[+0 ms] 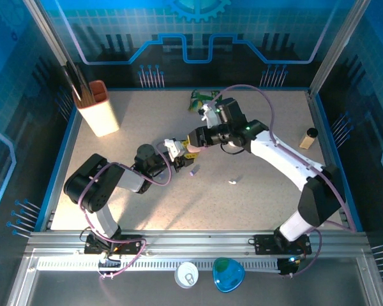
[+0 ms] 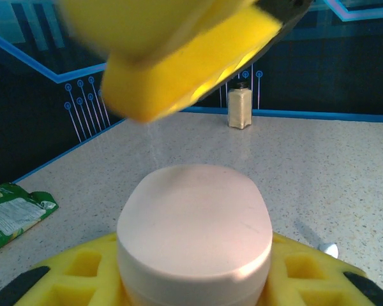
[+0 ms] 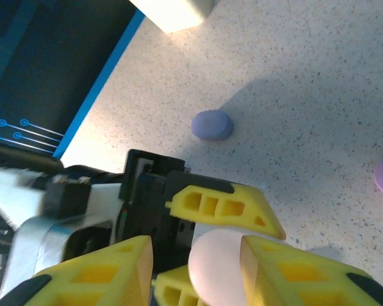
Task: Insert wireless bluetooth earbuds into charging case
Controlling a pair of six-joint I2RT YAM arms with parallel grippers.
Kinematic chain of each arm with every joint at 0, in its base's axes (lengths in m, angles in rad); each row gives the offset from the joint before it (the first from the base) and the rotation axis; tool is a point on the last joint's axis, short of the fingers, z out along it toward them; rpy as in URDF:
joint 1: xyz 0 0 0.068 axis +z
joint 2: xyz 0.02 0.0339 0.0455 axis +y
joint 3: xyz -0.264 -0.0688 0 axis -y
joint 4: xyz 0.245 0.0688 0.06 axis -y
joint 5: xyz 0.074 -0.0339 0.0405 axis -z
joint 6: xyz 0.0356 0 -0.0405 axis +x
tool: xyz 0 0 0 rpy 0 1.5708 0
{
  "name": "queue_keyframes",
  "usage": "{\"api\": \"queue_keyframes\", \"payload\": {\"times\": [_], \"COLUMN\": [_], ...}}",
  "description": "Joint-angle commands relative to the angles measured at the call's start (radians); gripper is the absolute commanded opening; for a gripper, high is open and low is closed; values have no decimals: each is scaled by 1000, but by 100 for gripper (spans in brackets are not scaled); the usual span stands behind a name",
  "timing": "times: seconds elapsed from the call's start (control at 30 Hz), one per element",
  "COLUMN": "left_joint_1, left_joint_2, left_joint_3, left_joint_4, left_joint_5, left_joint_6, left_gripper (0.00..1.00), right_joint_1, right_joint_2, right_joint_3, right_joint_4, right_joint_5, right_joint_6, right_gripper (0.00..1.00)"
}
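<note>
Clamps pink case (image 2: 195,217) at scene centre in left gripper (image 1: 177,150) and hovers just above it with right gripper (image 3: 198,274), fingers part open, lilac earbud (image 3: 212,125) just nearer.

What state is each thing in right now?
Pink case: lid closed, clamped in the left gripper.
Right gripper: fingers part open, just above the case.
Lilac earbud: loose on the table.
White earbud: loose on the table.
Bottle: upright.
Green packet: lying flat.
</note>
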Motion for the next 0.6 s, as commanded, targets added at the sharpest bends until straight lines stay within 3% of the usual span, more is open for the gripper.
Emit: {"api": "queue_keyframes", "payload": {"times": [0.0, 0.1, 0.2, 0.57], "left_joint_1": [7, 8, 7, 4], "left_joint_2": [-28, -26, -40, -58], "left_joint_3": [19, 17, 26, 47], "left_joint_4": [40, 85, 87, 87], "left_joint_5": [17, 32, 43, 71], "left_joint_6": [-39, -69, -95, -120], "left_gripper": [17, 18, 17, 19], "right_joint_1": [-40, -99, -141, -129], "right_joint_2": [-106, -143, -144, -69], "right_joint_3": [-71, -178, -284, -425], "right_joint_4": [30, 176, 355, 755], "right_joint_5": [-18, -88, -219, -389], "right_joint_6": [42, 195, 349, 602], "right_gripper": [47, 61, 68, 63]}}
